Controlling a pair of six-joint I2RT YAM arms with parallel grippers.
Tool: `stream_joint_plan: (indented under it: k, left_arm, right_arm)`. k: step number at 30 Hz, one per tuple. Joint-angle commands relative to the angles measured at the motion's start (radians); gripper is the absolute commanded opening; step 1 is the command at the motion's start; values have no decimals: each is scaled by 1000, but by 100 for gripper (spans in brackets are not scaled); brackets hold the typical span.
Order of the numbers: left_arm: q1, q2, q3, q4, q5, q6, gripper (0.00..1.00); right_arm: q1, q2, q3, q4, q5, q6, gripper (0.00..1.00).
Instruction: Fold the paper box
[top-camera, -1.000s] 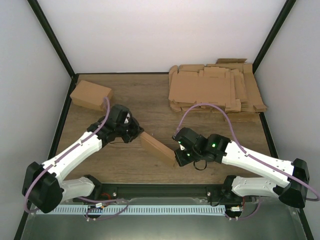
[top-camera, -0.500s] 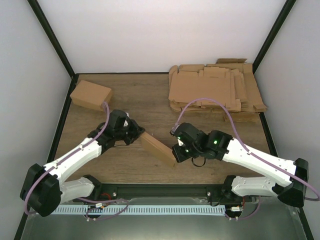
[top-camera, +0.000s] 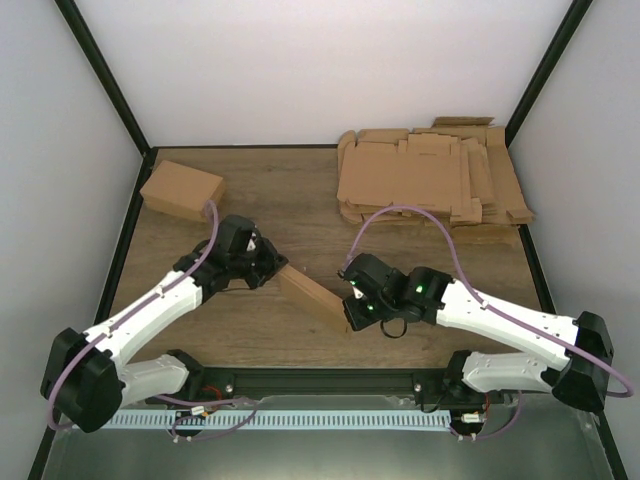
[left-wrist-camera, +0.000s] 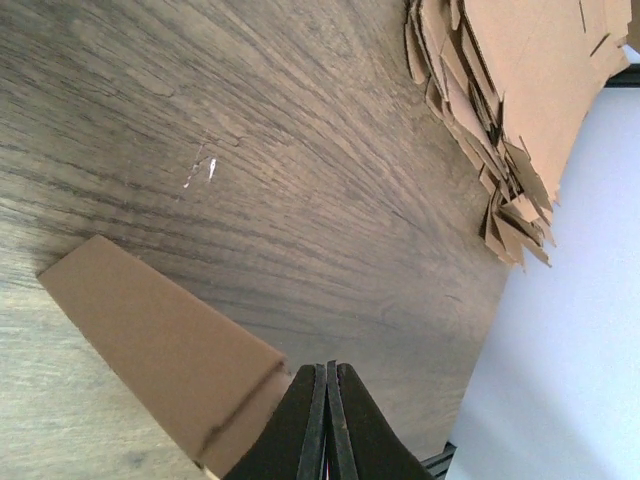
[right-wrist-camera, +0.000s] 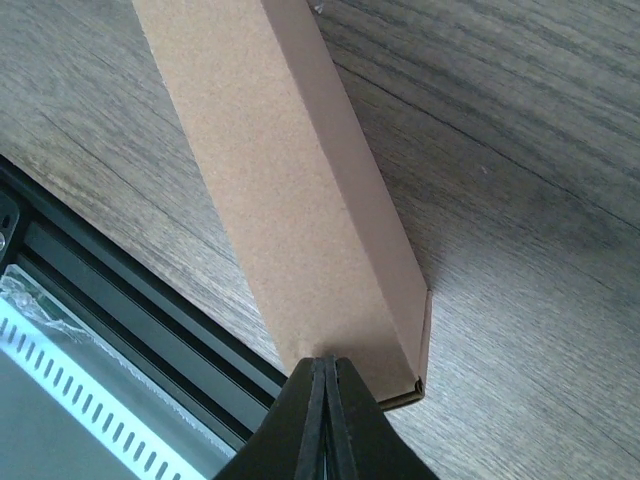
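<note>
1. Far left, back corner of the table (top-camera: 290, 190): a second folded brown box (top-camera: 182, 190). It sits flat, well apart from both arms.
2. Left gripper (top-camera: 278, 268): left of centre, pointing right toward the paper box. In the wrist view the fingers (left-wrist-camera: 305, 420) are pressed together with no gap and nothing between them. The box's corner touches the outer side of one finger. So it is closed and against the box, not clamped on it.
3. Paper box (top-camera: 312, 297): folded up into a long, narrow closed shape. It lies diagonally on the wood at centre front, between the two grippers. Its left end is farther back at the left gripper; its right end is nearer the front edge at the right gripper. The left wrist view shows its broad plain face (left-wrist-camera: 160, 345) and the right wrist view shows the broad face plus one narrow side (right-wrist-camera: 290, 200).
4. Right gripper (top-camera: 350, 305): just right of centre, aimed left at the box's near end. The fingers (right-wrist-camera: 345, 420) are closed flat on each other and the tips meet the box's end edge. Can't tell whether a thin edge of card is nipped there.
5. Back right: a thick pile of flat cardboard blanks (top-camera: 430, 180), loosely stacked with edges fanned out and well apart from the arms. It also shows in the top corner of the left wrist view (left-wrist-camera: 520, 80).
</note>
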Motion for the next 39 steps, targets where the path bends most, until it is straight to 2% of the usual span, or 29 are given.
stream_joint_plan:
  k: [1,9,14,21,24,28,33,36,39]
  left_arm:
    - [0,-14,113,-199,-30,80,4]
    - [1,-31,126,-245,-24,90,4]
    - [1,-36,71,-245,-51,71,4]
    - [1,-15,-108,-70,-4,18,4]
    - [1,-4,-79,-97,-18,38,4]
    - [2,-31,23,-209,-106,63,4]
    - [5,-36,130,-256,-98,80,4]
    - [6,-40,127,-258,-106,81,4]
    - [12,-29,57,-225,-94,76,4]
  right_arm:
    - [-6,33,-53,-30,19,6,3]
    - [-6,37,-57,-26,12,5,3]
    - [-6,34,-60,-29,9,7,3]
    - [-7,45,-60,-26,3,7,3]
    - [-6,46,-62,-24,-1,7,3]
    - [-7,48,-60,-24,-2,7,3]
    - [-6,50,-59,-24,0,5,3]
    - [-6,52,-59,-23,-1,6,3]
    - [-6,53,-58,-21,-2,2,3]
